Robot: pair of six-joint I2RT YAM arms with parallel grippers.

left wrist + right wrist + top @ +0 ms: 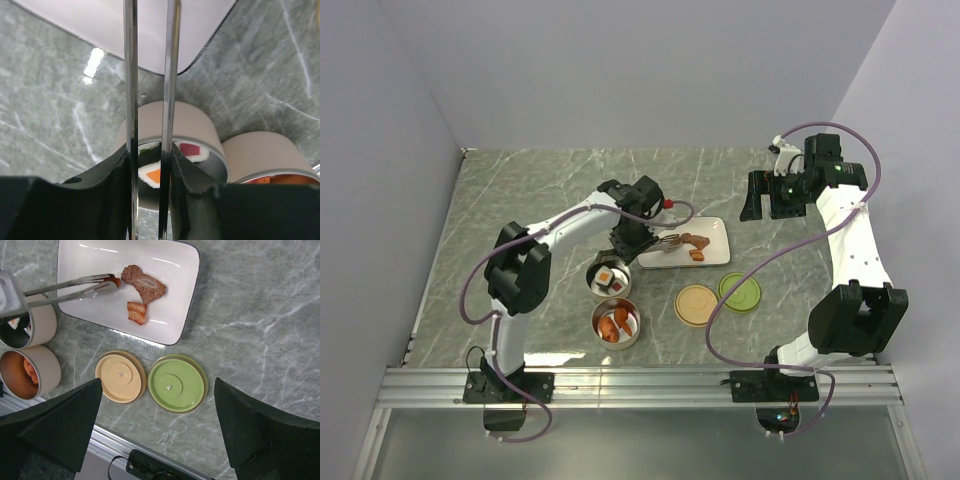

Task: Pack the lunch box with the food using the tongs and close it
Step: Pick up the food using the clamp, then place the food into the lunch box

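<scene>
Grey marble table (490,200) under everything. Left arm (570,225) stretched from the near-left base toward the middle. Right arm (850,250) parked far right, well apart from all food.

White plate (170,270) mid-table, just right of the left gripper (149,172). Two round lunch box tins near-left of the plate, side by side, seemingly touching: sushi tin (170,120) with sushi blocks (192,150) inside, orange-chunk tin (265,150) nearer the bases. Both uncovered. Tan lid (121,376) and green lid (177,382) flat on the table, side by side, just near of the plate and right of the tins.

Left gripper clamped on the tongs (130,75), squeezing both silver arms to a narrow, near-parallel gap. Right gripper (770,198) spread wide, holding nothing.

Tongs long axis: left-to-right in the top view, handle end in the gripper, tips out over the plate's left part. Tips almost together at a small red-orange chunk (116,281); cannot tell whether pinched or only touched. Just past the tips, roughly on the same axis: brown meat slice (145,284). Toward the plate's near edge, apart from the tips: second red-orange piece (136,311).

Judged step: picking from the plate. Judged next: lift, then swing back near-left, the target tin being behind and beside the handle end, opposite to the tips' heading. Left arm clearly the nearer one. Possible risk: chunk slipping from thin tips under a light squeeze.
</scene>
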